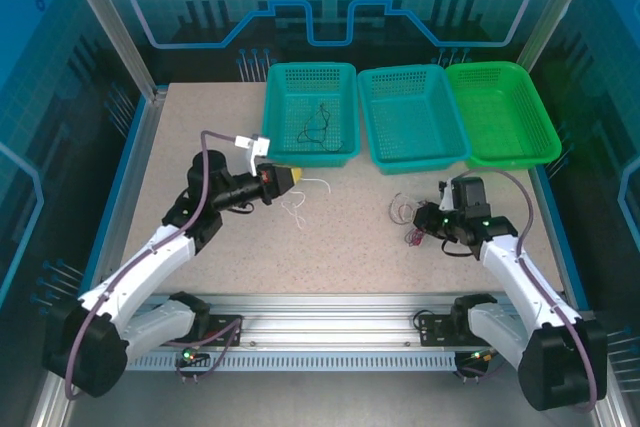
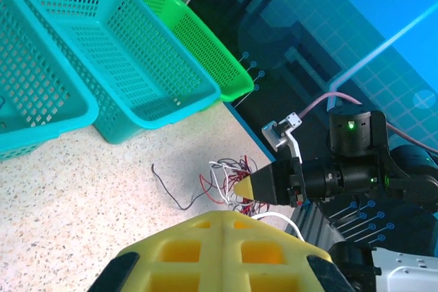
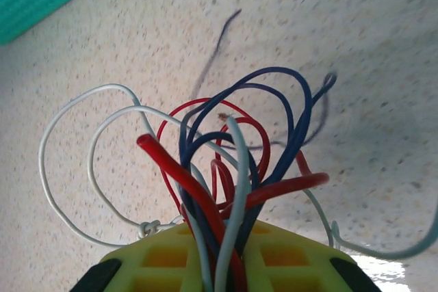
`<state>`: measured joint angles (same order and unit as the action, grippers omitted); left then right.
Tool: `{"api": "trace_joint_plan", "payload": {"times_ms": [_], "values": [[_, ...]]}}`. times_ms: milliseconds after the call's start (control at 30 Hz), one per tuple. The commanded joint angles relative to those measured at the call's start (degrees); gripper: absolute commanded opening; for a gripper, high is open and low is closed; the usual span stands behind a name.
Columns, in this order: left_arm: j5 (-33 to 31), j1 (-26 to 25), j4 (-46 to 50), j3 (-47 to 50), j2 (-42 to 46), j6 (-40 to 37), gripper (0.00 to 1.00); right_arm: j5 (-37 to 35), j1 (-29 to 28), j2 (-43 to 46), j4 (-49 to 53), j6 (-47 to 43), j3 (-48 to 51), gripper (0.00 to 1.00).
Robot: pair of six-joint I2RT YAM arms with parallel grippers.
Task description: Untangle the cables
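Top view: the left gripper (image 1: 290, 179) is closed, mid-table toward the left edge. A loose white cable (image 1: 297, 207) lies at its tip; whether it is pinched cannot be told. One black cable (image 1: 317, 129) already sits in the left teal basket (image 1: 310, 69) at the far edge. The right gripper (image 1: 428, 215) is near the right edge, part open around the cable tangle (image 1: 405, 215), which rests on the table (image 1: 340, 257).

Left wrist view: its own yellow fingers are pressed together. Opposite, the right gripper (image 2: 241, 187) is around the red, white and dark bundle (image 2: 222, 174). A black strand (image 2: 168, 189) trails from the bundle toward the baskets.

Right wrist view: the gripper (image 3: 222, 264) is part open around the tangle (image 3: 233, 148). Red, dark blue and white loops fan out of the jaws, crossing each other just above the table.

Step, as a judgement: the right arm is about to anchor the bundle while single cables get pulled out, and sorting is partly done.

The next move likely calls for the left gripper to open, reach over and take one free end. The trailing black strand looks easiest. It should be drawn out slowly so the loops do not tighten.
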<state>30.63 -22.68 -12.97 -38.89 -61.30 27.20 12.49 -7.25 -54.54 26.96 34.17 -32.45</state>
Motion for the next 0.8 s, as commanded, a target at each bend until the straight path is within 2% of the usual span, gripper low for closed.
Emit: {"api": "trace_joint_plan", "payload": {"times_ms": [0,67,133,200,333,433,533,600,700,767], "values": [[-7.5,-6.6,4.8,1.1,-3.0,-7.1,0.0,2.4,-0.7,2.5,-2.5,1.2,-2.9,0.13],[-11.5,-11.0,4.5,1.3,-6.5,-9.1,0.07,5.1,-0.8,3.2,-3.4,1.2,-4.7,0.11],[-12.0,-13.0,1.7,1.2,-10.6,-8.0,0.14,8.6,-1.1,3.0,-4.2,1.2,-6.9,0.11],[-12.0,-13.7,-2.4,1.2,-13.9,-6.8,0.32,11.9,-1.7,2.1,-4.1,0.3,-9.7,0.11],[-11.8,-13.9,-7.6,0.4,-15.6,-7.4,0.49,15.4,-3.8,0.9,-1.2,-2.4,-14.9,0.11],[-9.3,-14.0,-10.2,-0.3,-15.0,-10.8,0.56,20.8,-4.5,0.9,-1.8,-3.2,-17.5,0.11],[-4.5,-14.4,-14.2,0.6,-14.8,-18.5,0.72,25.7,-5.1,1.3,-3.2,-4.7,-19.1,0.12],[-5.5,-14.9,-12.5,0.6,-14.6,-26.7,0.82,27.3,-5.5,1.3,-2.8,-5.7,-20.4,0.12],[-6.2,-15.2,-8.9,-1.7,-15.2,-36.0,0.91,29.9,-6.4,0.6,-2.1,-5.8,-22.3,0.11],[-6.0,-15.6,-8.1,-4.0,-16.5,-39.2,0.95,30.6,-7.8,0.0,-1.7,-6.2,-23.8,0.11]]}}
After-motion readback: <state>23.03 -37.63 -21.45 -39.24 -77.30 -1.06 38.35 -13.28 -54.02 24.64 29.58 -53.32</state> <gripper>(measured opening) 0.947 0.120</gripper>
